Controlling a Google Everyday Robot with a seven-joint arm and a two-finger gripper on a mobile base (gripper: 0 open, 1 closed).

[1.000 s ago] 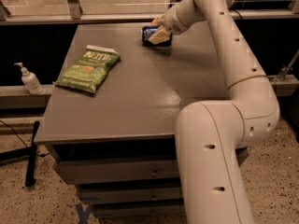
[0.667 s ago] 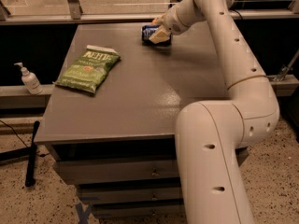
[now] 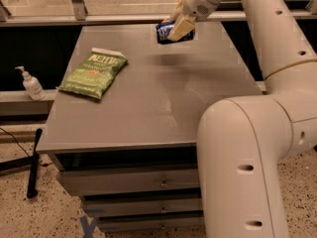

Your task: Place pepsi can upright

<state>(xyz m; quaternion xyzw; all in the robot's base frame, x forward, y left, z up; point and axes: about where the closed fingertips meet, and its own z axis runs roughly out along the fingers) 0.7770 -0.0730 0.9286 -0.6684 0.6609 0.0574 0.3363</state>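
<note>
At the far left, a small white plastic pump bottle (image 3: 31,85) stands on a pale ledge beside the cabinet, and below it a thin black pole (image 3: 33,162) leans down to the speckled floor. On the left part of the flat grey rectangular tabletop (image 3: 148,113) a green crinkled chip bag (image 3: 94,72) lies flat with its printed face up, well apart from everything else. Under the tabletop, a stack of grey metal drawers (image 3: 133,182) faces the camera. Toward the far edge, right of centre, sits the small dark blue metal pepsi can (image 3: 162,32), tipped on its side rather than upright, with one end turned to the left. The cream-coloured two-finger tool (image 3: 174,32) pinches this can: one flat pale finger (image 3: 181,28) lies across its near side and the other is hidden behind it. A soft dark shadow falls on the tabletop just in front of the can, and the can appears slightly raised off the surface. From the tool, the bulky white jointed robot arm (image 3: 277,48) runs up to the right and bends down through the right foreground.
</note>
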